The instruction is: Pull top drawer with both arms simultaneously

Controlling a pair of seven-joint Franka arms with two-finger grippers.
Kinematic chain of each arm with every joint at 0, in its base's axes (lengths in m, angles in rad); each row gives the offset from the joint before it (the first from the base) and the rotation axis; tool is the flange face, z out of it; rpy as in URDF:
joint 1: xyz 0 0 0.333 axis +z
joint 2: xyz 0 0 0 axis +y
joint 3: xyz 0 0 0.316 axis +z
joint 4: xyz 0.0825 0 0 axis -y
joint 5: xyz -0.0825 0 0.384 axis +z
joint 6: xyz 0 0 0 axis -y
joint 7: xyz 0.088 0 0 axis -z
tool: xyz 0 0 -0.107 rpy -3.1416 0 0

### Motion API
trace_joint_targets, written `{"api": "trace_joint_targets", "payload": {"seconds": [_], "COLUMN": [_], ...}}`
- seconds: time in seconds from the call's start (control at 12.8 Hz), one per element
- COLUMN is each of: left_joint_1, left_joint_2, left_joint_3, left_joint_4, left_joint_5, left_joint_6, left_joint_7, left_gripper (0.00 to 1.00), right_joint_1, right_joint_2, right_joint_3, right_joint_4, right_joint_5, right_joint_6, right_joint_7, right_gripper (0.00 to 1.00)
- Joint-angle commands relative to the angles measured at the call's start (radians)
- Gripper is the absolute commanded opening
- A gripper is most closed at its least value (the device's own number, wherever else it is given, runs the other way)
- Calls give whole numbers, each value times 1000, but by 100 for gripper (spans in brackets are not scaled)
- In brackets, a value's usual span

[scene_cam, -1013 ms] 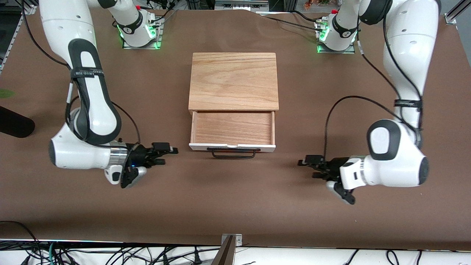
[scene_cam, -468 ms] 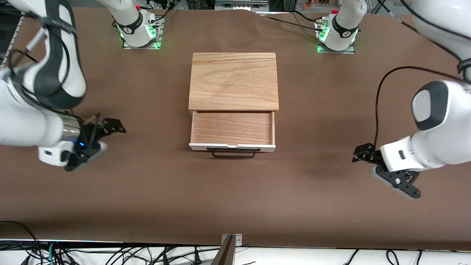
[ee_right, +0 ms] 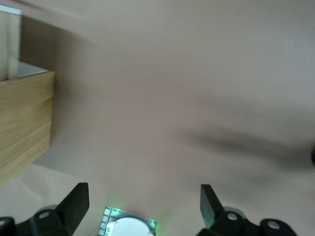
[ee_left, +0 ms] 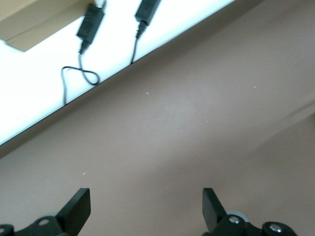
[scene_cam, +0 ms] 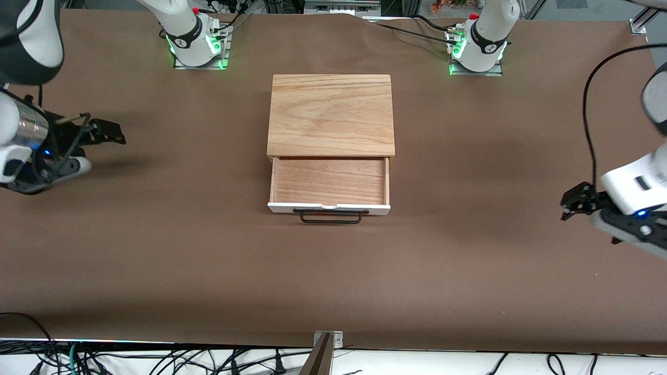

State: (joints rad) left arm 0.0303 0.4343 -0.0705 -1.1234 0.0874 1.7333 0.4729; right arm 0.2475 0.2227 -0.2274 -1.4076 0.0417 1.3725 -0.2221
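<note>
With the top drawer [scene_cam: 329, 182] already drawn out of the cabinet [scene_cam: 330, 114] mid-table, nearer the camera, and both the left gripper [scene_cam: 573, 200] and right gripper [scene_cam: 101, 133] wide open, empty over bare table at their own ends, any sweep inward could knock the handle [scene_cam: 330, 216].

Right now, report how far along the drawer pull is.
Done: the top drawer stands pulled out of the cabinet, its tray exposed. In hand: nothing; the left gripper and right gripper are open and empty over bare table, well clear of the handle. Left: apparently nothing.
</note>
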Motion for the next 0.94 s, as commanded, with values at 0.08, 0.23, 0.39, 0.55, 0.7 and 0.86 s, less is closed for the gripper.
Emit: {"api": "trace_joint_targets", "payload": {"seconds": [0.08,0.23,0.39,0.55,0.7,0.86], "left_joint_1": [43,51,54,42,49,51], "left_joint_2": [-152,-192,-235,-288,-318,-312], "left_joint_3": [-6,-6,-8,-17,-17,-18], "left_joint_4": [-93,-99,-131,-194,-251,-251], "left_joint_5": [29,31,18,12,-70,-87], "left_joint_6": [-111,-220,-331,-357,-356,-356], "left_joint_7": [-13,-110,-356,-480,-473,-470], "left_gripper": [100,100,100,100,100,100], "right_joint_1": [-158,-215,-228,-229,-226,-223], "right_joint_2": [-244,-253,-252,-252,-246,-244], "right_joint_3": [180,197,200,191,194,200], "right_joint_4": [-344,-337,-314,-289,-255,-252], "right_joint_5": [-56,-46,-46,-51,-63,-63], "right_joint_6": [198,270,289,240,165,158], "right_joint_7": [179,179,171,171,173,170], "right_gripper": [100,100,100,100,100,100]}}
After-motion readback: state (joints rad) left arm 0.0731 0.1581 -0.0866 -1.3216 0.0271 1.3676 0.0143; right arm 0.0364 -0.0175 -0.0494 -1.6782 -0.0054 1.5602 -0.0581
